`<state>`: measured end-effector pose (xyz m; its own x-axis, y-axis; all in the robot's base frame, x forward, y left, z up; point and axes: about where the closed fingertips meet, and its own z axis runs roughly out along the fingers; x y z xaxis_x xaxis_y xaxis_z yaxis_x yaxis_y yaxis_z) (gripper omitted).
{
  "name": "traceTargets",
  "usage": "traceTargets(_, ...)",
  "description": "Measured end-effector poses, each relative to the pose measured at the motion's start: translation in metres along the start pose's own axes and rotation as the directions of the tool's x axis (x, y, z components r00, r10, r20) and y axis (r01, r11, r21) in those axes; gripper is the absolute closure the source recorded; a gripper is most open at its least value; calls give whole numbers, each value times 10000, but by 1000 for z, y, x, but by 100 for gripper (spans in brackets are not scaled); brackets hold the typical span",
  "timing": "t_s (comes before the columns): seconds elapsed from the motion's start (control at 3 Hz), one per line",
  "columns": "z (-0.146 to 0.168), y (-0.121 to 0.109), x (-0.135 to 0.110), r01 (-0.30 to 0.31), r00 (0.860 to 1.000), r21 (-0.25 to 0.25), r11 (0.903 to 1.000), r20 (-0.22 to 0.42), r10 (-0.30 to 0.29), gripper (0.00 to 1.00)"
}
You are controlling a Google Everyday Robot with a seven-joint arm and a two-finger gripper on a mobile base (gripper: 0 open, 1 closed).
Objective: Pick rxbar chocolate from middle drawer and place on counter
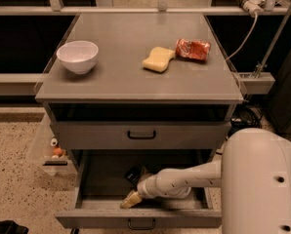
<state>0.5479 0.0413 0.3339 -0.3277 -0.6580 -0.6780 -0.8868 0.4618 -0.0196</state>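
Note:
The middle drawer [140, 219] is pulled open at the bottom of the cabinet. The rxbar chocolate [133, 174], a small black bar, lies tilted inside it towards the back, left of centre. My gripper [130, 200] is down inside the drawer on the end of the white arm, with its tan tip near the drawer floor just in front of the bar and apart from it. The counter [126, 74] is the broad grey cabinet top above.
On the counter stand a white bowl [77, 56], a yellow sponge [158, 60] and a red shiny snack packet [193, 49]. The taller-fronted drawer [141, 135] above is closed. My white body [260, 184] fills the lower right. A cable [243, 40] hangs at the right.

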Motion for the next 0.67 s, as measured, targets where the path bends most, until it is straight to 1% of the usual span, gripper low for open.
traceTargets(0.33, 0, 0, 0, 1, 10000, 0, 10000, 0, -1, 41)
traceTargets(0.67, -7, 0, -6, 1, 10000, 0, 10000, 1, -1, 65)
